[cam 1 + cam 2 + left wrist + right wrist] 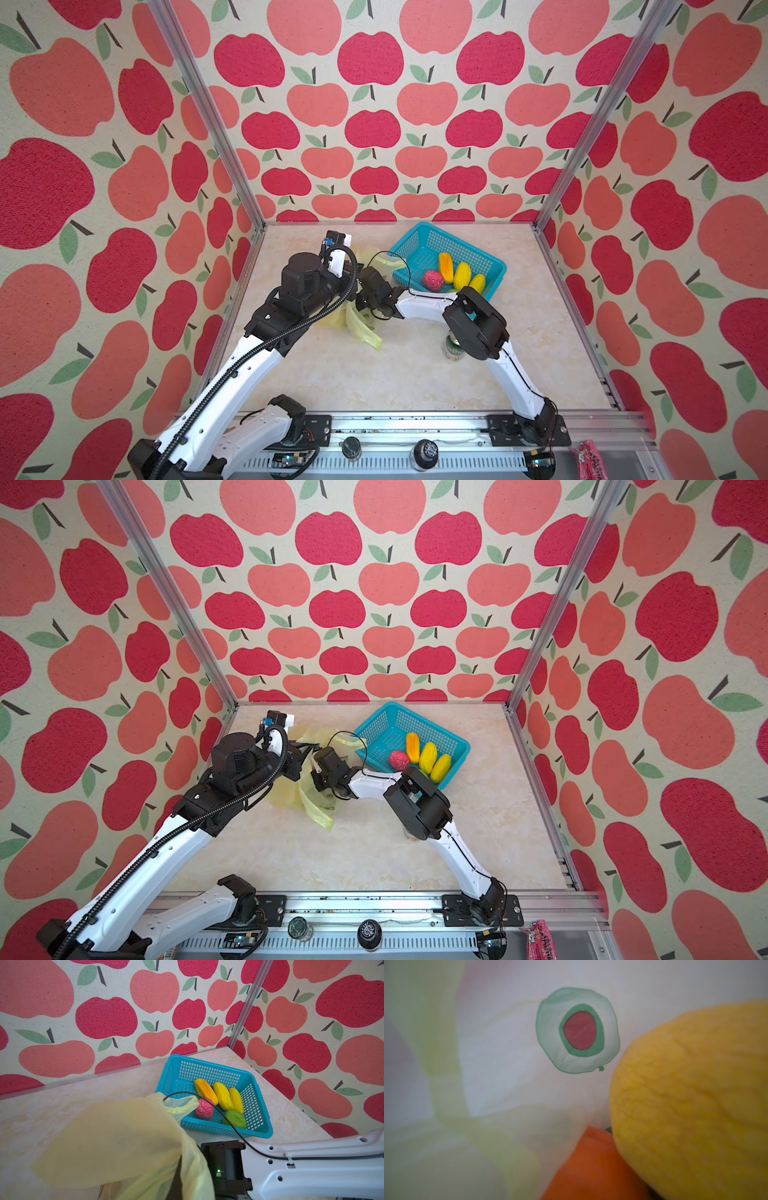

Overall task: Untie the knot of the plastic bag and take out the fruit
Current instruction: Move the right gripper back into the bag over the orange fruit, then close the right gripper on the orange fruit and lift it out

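The pale-yellow plastic bag point(362, 330) point(316, 812) sits left of centre, its mouth lifted. My left gripper point(302, 754) is shut on the bag's upper edge. In the left wrist view the bag point(116, 1142) drapes over the jaws and hides them. My right gripper point(368, 306) reaches down into the bag, fingers hidden. Its wrist view looks inside the bag film point(498, 1053): a lumpy yellow fruit point(695, 1095) and an orange fruit point(591, 1167) lie close ahead. The knot is out of view; one loose handle point(180, 1105) hangs toward the basket.
A teal mesh basket point(465, 245) point(212, 1065) stands back right, holding a pink-red fruit point(433, 281), a yellow-orange one point(445, 266), two yellow ones point(462, 275) and a green one point(235, 1119). A green can point(453, 350) stands under my right elbow. A snack packet point(590, 457) lies off the front rail.
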